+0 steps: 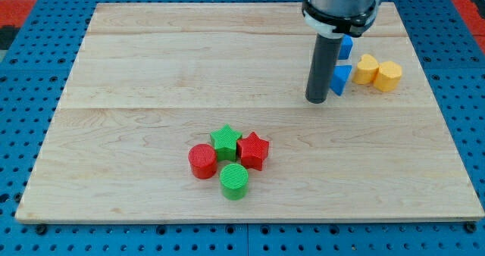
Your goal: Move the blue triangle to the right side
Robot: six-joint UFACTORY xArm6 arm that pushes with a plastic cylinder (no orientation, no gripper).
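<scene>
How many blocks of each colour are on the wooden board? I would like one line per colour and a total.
Blue: 2, a blue triangle block and a second blue block partly hidden behind the rod
Yellow: 2, and
Red: 2, a red cylinder and a red star
Green: 2, a green star and a green cylinder
Total: 8
</scene>
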